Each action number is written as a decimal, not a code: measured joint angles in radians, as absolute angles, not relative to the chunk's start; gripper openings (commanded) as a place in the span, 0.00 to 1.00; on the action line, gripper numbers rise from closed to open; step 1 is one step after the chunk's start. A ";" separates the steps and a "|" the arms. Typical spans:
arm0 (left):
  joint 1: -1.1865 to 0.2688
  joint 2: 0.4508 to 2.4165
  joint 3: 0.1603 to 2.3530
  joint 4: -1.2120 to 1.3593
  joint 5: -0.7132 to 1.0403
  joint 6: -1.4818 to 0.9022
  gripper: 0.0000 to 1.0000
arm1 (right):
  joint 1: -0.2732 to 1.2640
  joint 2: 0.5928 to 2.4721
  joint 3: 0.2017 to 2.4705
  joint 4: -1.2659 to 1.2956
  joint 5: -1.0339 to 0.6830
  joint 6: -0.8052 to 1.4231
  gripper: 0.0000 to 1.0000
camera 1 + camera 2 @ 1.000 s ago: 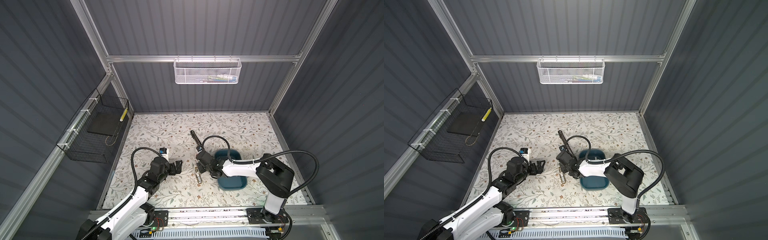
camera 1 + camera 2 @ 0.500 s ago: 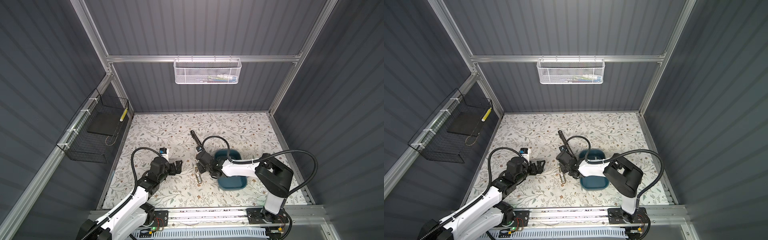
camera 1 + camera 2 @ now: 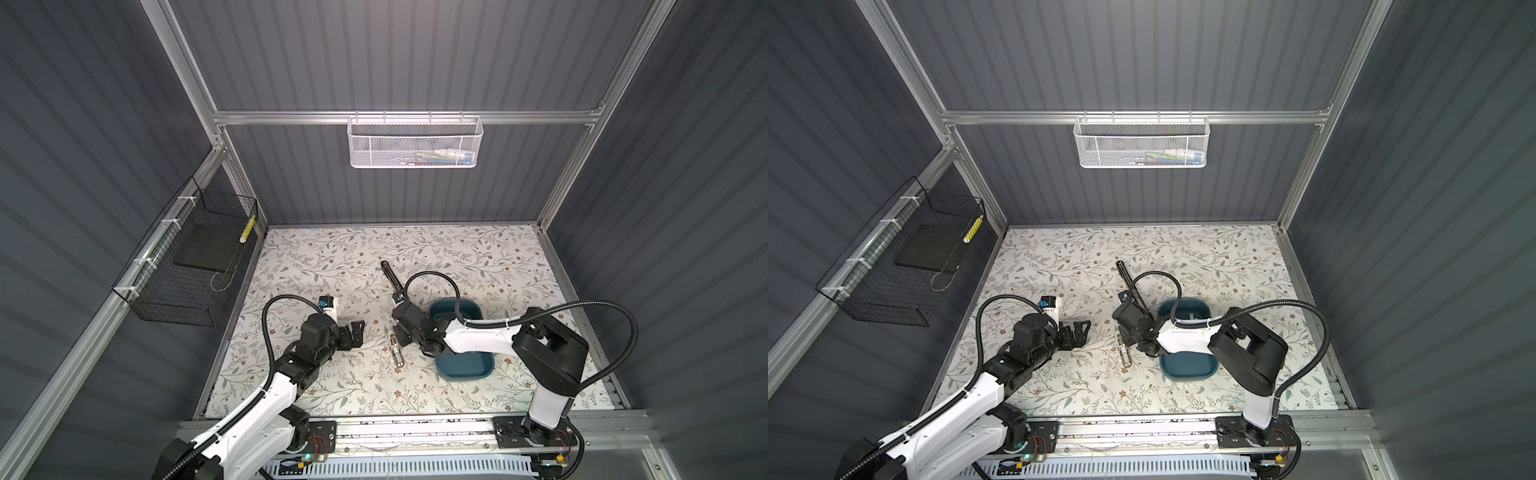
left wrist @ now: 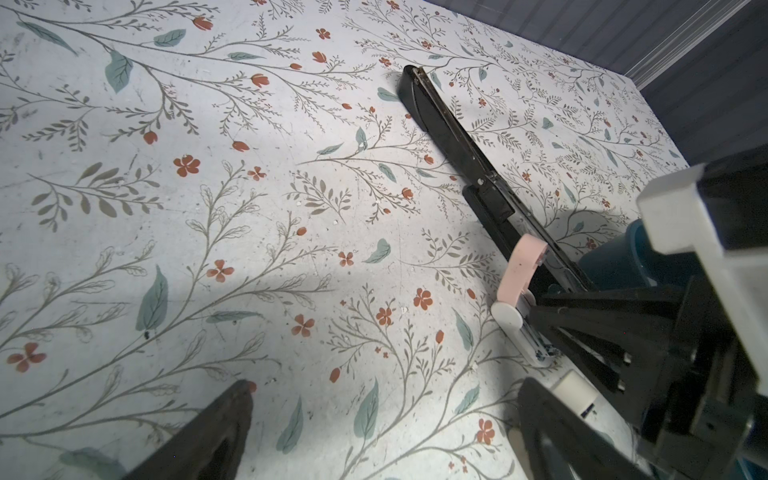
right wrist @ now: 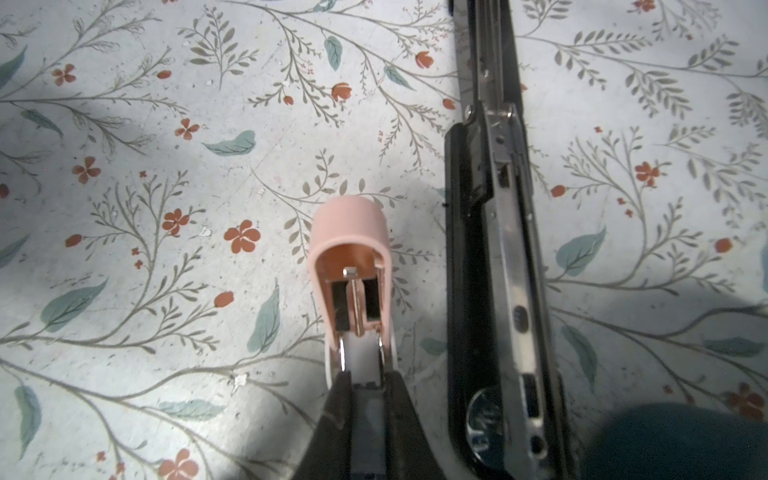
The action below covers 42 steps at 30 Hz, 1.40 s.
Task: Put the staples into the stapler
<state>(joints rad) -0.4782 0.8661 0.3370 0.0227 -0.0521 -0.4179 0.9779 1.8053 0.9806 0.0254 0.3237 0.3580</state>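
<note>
Two staplers lie open on the bench (image 3: 332, 257): one long black stapler (image 5: 494, 249), one small pink stapler (image 5: 353, 237). The right hand (image 5: 365, 386) pinches what looks like a staple strip (image 5: 365, 411) at the pink stapler's open channel; the left hand (image 3: 355, 332) is spread wide, holding nothing. One blue tub (image 3: 465, 368), contents unclear, sits alongside. Two wall baskets hang: a white mesh basket (image 3: 415, 141) with small coloured items, a black wire basket (image 3: 187, 266) with a dark pad.

White arms (image 3: 478, 338), black ribbed cables (image 3: 430, 273)
</note>
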 measured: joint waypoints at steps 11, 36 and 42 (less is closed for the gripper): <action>-0.478 0.866 0.337 0.023 -0.052 -0.418 1.00 | 0.978 1.806 0.981 0.025 0.321 0.359 0.06; -0.478 0.866 0.337 0.023 -0.052 -0.418 1.00 | 0.978 1.821 0.984 0.026 0.318 0.364 0.06; -0.478 0.866 0.337 0.023 -0.052 -0.418 1.00 | 0.978 1.821 0.984 0.027 0.318 0.369 0.06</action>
